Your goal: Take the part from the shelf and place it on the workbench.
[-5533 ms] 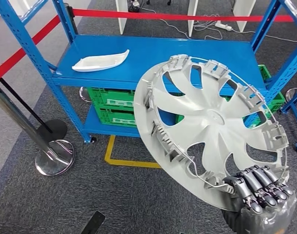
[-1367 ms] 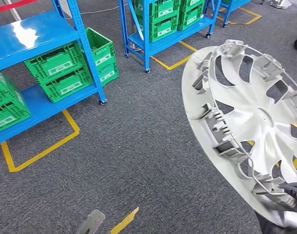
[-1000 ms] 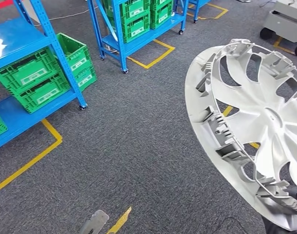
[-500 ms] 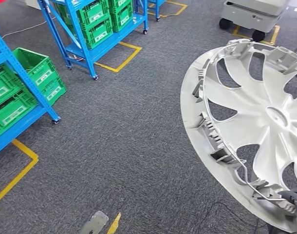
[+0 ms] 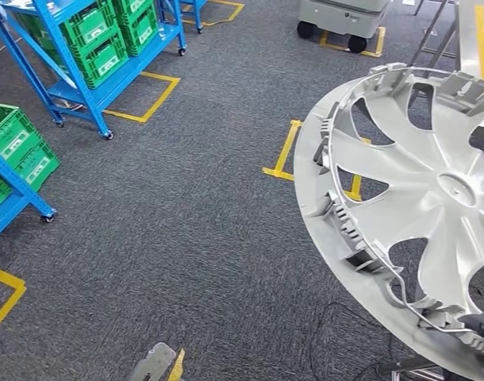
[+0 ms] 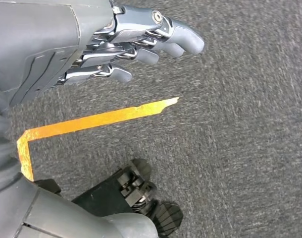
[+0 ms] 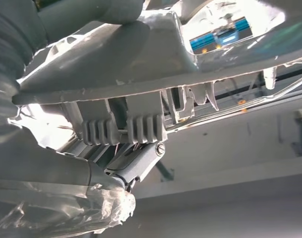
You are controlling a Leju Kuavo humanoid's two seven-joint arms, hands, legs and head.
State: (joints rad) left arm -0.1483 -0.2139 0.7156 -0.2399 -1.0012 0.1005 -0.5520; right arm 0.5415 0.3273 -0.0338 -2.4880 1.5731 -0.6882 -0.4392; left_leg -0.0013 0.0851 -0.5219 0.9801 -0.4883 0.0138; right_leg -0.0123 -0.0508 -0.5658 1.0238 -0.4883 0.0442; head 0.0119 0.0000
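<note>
Hubcap (image 5: 419, 198) held tilted above the carpet (image 5: 197, 214) at right, inner side up, gripped at its near rim by the right hand (image 7: 67, 163). Left hand (image 6: 116, 44) hangs empty, fingers loosely extended. Blue racks (image 5: 78, 71) with green crates (image 5: 99, 40) far left.

The white labels on the green crates (image 5: 99, 44) are too small to read.
</note>
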